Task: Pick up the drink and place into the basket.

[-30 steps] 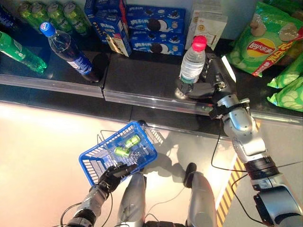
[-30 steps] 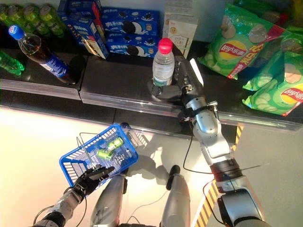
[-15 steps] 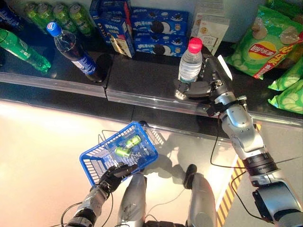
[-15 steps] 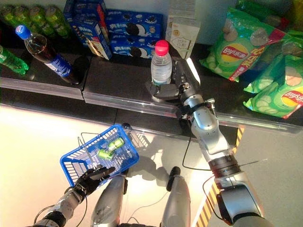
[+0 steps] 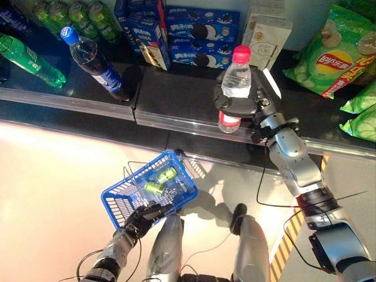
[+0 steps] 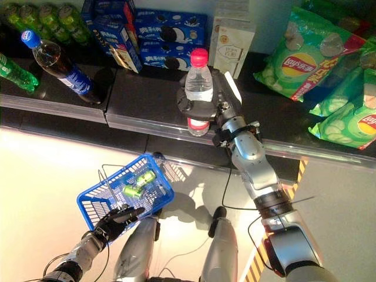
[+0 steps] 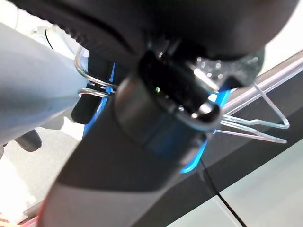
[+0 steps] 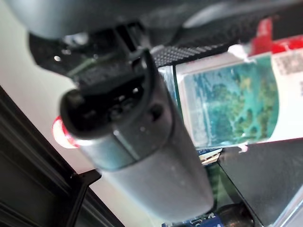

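Observation:
A clear water bottle (image 5: 236, 76) with a pink cap and a red label band is upright at the dark shelf's front part. My right hand (image 5: 244, 107) is closing on its middle, thumb and fingers wrapped round it; the right wrist view shows its label (image 8: 227, 104) close against the hand. Lower left, over the floor, a blue wire basket (image 5: 117, 197) holds two green cans (image 5: 158, 181). My left hand (image 5: 141, 216) is shut on the basket's wire handle (image 7: 90, 87).
On the shelf stand a cola bottle (image 5: 94, 61), a green bottle, green cans, blue cookie boxes (image 5: 200, 35), a white carton (image 5: 267, 32) and green chip bags (image 5: 338, 53). A clear rail (image 5: 176, 123) runs along the shelf's front. Yellow-black tape (image 5: 288, 235) marks the floor.
The right hand is closing round the bottle and has drawn it towards the front rail. The basket and left hand hold still.

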{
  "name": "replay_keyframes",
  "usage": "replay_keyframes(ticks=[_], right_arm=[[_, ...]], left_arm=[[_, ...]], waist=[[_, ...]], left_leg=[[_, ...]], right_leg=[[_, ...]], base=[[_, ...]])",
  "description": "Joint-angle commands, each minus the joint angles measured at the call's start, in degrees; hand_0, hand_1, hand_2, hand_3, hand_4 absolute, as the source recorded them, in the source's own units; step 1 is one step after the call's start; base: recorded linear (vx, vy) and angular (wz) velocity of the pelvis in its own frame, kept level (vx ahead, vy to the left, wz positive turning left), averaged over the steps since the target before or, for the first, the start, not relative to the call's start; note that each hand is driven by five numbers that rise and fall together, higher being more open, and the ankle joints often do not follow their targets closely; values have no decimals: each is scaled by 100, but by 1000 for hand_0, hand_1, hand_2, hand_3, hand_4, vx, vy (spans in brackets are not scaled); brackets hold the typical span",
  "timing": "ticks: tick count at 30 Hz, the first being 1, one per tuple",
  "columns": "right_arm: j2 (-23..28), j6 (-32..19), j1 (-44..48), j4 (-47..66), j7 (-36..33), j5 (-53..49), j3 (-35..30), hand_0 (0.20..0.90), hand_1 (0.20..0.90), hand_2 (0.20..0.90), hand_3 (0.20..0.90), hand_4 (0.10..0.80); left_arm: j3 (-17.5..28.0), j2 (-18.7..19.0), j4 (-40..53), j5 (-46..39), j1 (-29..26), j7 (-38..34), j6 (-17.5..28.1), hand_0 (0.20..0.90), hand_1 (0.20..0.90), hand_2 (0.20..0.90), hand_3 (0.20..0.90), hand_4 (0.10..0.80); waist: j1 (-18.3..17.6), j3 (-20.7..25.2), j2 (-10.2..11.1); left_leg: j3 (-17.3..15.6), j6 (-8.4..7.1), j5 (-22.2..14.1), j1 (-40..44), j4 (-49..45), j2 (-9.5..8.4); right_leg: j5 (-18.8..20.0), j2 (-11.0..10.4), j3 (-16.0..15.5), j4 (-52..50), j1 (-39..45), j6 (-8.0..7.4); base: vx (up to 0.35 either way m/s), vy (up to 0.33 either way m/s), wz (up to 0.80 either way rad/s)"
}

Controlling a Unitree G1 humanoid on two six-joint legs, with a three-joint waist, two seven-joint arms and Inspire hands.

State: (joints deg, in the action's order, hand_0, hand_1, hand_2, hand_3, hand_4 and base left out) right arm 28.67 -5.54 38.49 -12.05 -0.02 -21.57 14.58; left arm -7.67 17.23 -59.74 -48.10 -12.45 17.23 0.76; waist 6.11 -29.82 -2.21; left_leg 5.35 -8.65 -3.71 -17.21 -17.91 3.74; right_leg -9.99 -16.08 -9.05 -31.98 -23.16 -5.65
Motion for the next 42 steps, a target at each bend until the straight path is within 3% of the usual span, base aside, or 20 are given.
replay_keyframes(ticks=[1,16,21,27,33,38,39,41,42], right_arm=[[-25,-551,639,336,42,-93,-161,300,300,300,200,100],[-9,-725,667,375,-59,-25,-233,300,300,300,200,100],[-38,-738,457,372,-71,-52,-206,300,300,300,200,100],[-68,-897,-103,401,-23,-190,-234,300,300,300,200,100],[-209,-884,-480,620,-176,-98,-252,300,300,300,200,100],[-255,-817,-794,673,-537,-34,-206,300,300,300,200,100],[-265,-811,-892,652,-594,-56,-254,300,300,300,200,100],[-298,-838,-943,553,-560,-37,-279,300,300,300,200,100],[-248,-752,-934,627,-617,65,-270,300,300,300,200,100]], left_arm=[[-249,170,358,49,337,427,227,300,300,300,200,100],[-209,167,338,11,305,333,208,300,300,300,200,100],[-51,186,125,79,490,301,279,300,300,300,200,100],[212,160,92,197,734,407,424,300,300,300,200,100],[366,156,244,392,801,368,371,300,300,300,200,100],[523,324,696,183,461,168,3,300,300,300,200,100],[513,336,804,37,393,180,-28,300,300,300,200,100],[484,278,951,-165,423,217,111,300,300,300,200,100],[428,231,1144,-337,462,283,179,300,300,300,200,100]], waist=[[39,279,-14],[20,292,-3],[22,544,55],[54,1163,163],[74,1643,232],[-7,1896,203],[-56,1885,163],[-35,1893,112],[2,1877,54]], left_leg=[[-65,410,108,-132,-309,115],[-100,425,131,-44,-162,113],[-219,367,340,401,531,154],[-484,261,729,1169,1794,269],[-498,266,773,1528,2075,302],[-84,303,590,1534,1562,405],[117,290,578,1565,1516,455],[346,234,602,1623,1573,526],[425,136,867,1560,1680,627]], right_leg=[[822,-279,20,992,467,-74],[876,-236,17,1173,551,-83],[1033,-112,-39,1842,1026,-149],[1355,42,-221,2924,1838,-281],[1410,133,-246,3205,2206,-311],[755,237,118,2231,2218,-153],[511,338,239,1869,2188,-83],[316,470,180,1757,2230,52],[271,642,137,1763,2299,127]], base=[[0,0,0],[-2,0,0],[55,9,-2],[101,0,-4],[73,-62,9],[45,-226,41],[28,-249,98],[-66,-271,86],[-172,-258,78]])
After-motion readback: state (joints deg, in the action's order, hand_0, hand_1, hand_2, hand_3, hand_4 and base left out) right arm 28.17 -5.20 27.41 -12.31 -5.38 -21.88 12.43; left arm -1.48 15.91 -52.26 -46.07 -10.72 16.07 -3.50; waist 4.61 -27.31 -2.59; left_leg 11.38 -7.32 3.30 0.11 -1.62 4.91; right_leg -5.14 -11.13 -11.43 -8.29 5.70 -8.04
